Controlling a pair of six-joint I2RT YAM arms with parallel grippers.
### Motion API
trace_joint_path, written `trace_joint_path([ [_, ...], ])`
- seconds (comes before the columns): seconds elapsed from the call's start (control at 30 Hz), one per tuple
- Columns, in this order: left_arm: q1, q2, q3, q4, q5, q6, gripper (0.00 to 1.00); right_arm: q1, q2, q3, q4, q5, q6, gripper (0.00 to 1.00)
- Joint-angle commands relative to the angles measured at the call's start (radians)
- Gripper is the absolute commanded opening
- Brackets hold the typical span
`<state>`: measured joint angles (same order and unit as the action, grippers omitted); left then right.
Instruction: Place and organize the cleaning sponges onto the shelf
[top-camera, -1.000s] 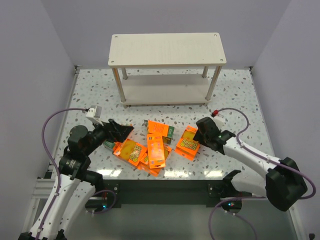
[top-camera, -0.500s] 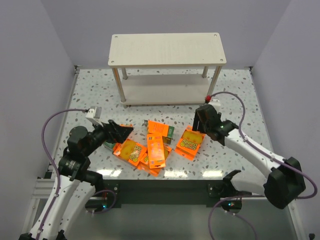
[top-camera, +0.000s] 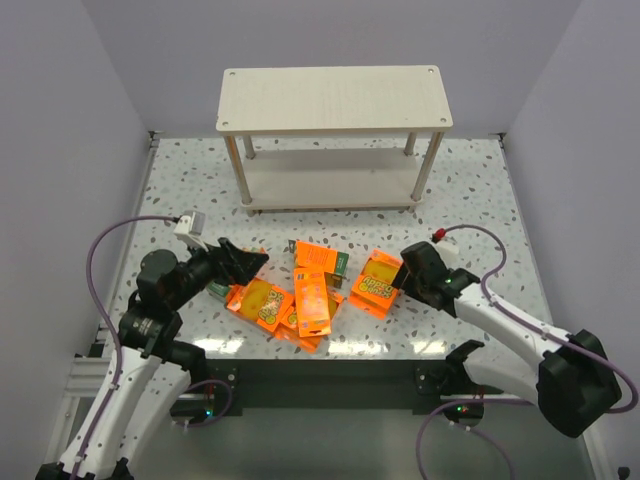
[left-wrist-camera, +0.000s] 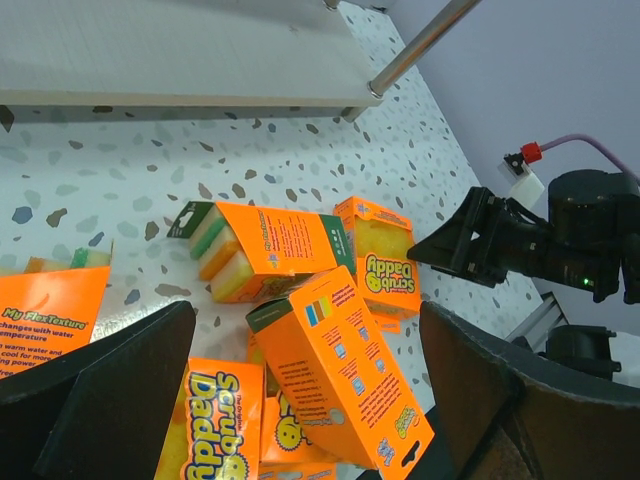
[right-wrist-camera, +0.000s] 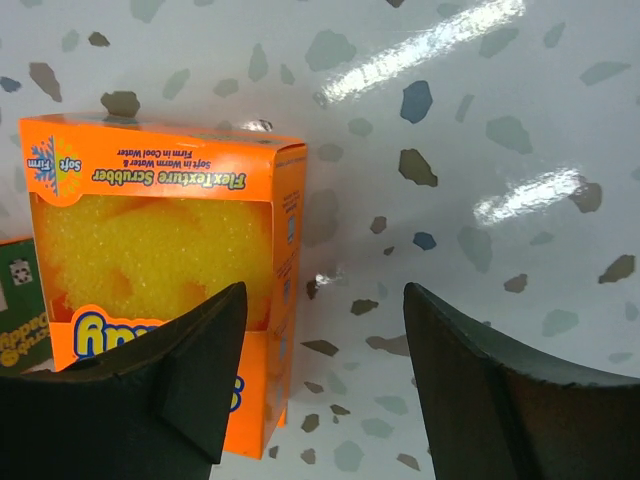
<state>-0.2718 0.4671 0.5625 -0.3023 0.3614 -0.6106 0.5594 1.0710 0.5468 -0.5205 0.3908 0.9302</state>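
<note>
where the left arm reaches in from the near-left corner, the left gripper (top-camera: 248, 268) hangs high over the left edge of the pile, its jaws spread wide and holding nothing; the cleaning sponges (top-camera: 300, 295) lie in a loose heap on the speckled tabletop (top-camera: 470, 190), in front of the shelf (top-camera: 335, 98) and well apart from it; the leftmost pack (top-camera: 257, 300) lies flat with its printed face up, below the left jaws; the centre pack (top-camera: 312, 298) rests tilted across others, back panel up; the far pack (top-camera: 320, 260) lies on its side behind it, showing green, orange and yellow layers edge-on in the left wrist view; how many more packs sit underneath is hard to tell, perhaps two; the right-hand pack (top-camera: 378, 283) lies flat, a little apart from the heap; the right gripper (top-camera: 398, 279) is down at this pack's right edge, jaws partly open and gripping nothing; in the right wrist view one finger overlaps the pack's lower corner and the other stands over bare tabletop; whether the finger touches the pack i cannot tell.
</note>
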Motion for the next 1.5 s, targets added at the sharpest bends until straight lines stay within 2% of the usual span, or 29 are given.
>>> trace_joint_path([
  [0.0, -0.004, -0.016, -0.001, 0.022, 0.011, -0.011, 1.00, -0.004, 0.010, -0.045, 0.131, -0.027, 0.117, 0.68],
  [0.23, -0.006, -0.035, -0.001, -0.001, -0.009, 0.000, 1.00, -0.006, 0.038, -0.061, 0.205, -0.037, 0.087, 0.64],
  [0.37, -0.004, -0.022, -0.009, 0.011, -0.004, -0.001, 1.00, -0.035, 0.072, -0.015, 0.212, -0.007, -0.040, 0.59],
  [0.5, -0.004, -0.010, -0.013, 0.019, 0.004, -0.002, 1.00, -0.081, 0.185, 0.082, 0.191, -0.012, -0.236, 0.49],
  [0.7, -0.004, -0.016, -0.013, 0.012, -0.004, 0.000, 1.00, -0.113, 0.331, 0.166, 0.214, -0.009, -0.346, 0.13],
  [0.87, -0.004, -0.021, -0.010, 0.003, -0.013, 0.006, 1.00, -0.125, 0.409, 0.243, 0.224, -0.026, -0.454, 0.07],
  [0.9, -0.004, -0.019, -0.010, 0.003, -0.010, 0.008, 1.00, -0.125, 0.421, 0.274, 0.226, -0.036, -0.508, 0.01],
  [1.03, -0.004, -0.007, -0.013, 0.020, 0.001, -0.001, 1.00, -0.127, 0.468, 0.343, 0.212, -0.061, -0.619, 0.00],
  [1.2, -0.006, -0.007, -0.009, 0.025, 0.005, -0.005, 1.00, -0.127, 0.541, 0.381, 0.247, -0.254, -0.809, 0.00],
  [1.37, -0.004, -0.012, -0.009, 0.020, 0.002, -0.001, 1.00, -0.127, 0.527, 0.389, 0.297, -0.207, -0.861, 0.00],
  [1.47, -0.004, -0.005, -0.010, 0.035, 0.010, -0.006, 1.00, -0.127, 0.501, 0.412, 0.316, -0.098, -0.892, 0.10],
])
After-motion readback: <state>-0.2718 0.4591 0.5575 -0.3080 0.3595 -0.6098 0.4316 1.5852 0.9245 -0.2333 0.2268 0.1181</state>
